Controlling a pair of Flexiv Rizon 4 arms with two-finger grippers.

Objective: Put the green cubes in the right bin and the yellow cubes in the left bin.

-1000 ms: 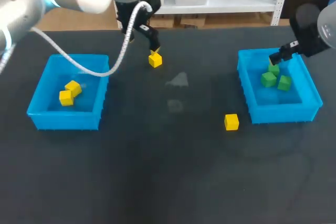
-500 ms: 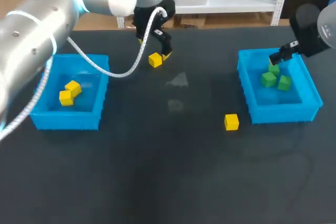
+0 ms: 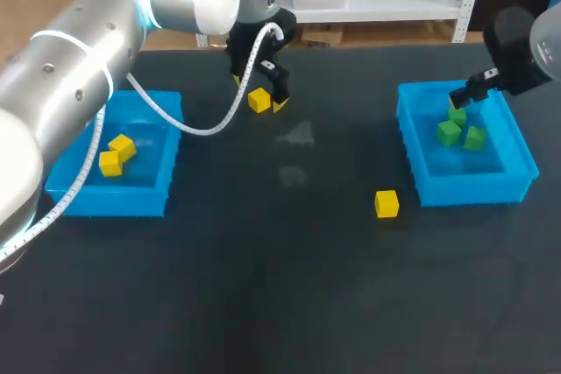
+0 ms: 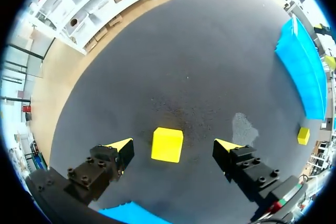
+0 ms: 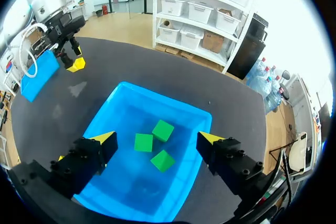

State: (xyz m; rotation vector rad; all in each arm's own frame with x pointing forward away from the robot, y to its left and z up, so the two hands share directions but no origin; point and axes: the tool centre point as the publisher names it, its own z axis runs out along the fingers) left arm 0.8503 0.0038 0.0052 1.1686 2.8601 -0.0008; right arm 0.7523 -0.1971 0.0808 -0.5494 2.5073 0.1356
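The left fingers [image 4: 119, 149] are standing spread on either side of a yellow cube [image 4: 167, 144] near the bench's [image 3: 263, 286] far edge, not touching it. The right fingers [image 5: 105, 141] are hanging spread above the right bin [image 5: 121, 95], where three green cubes [image 5: 143, 142] are lying. A second yellow cube [image 3: 387, 203] is sitting near that bin's front left corner, and two more [image 3: 116, 155] are lying in the left bin [image 3: 166, 129].
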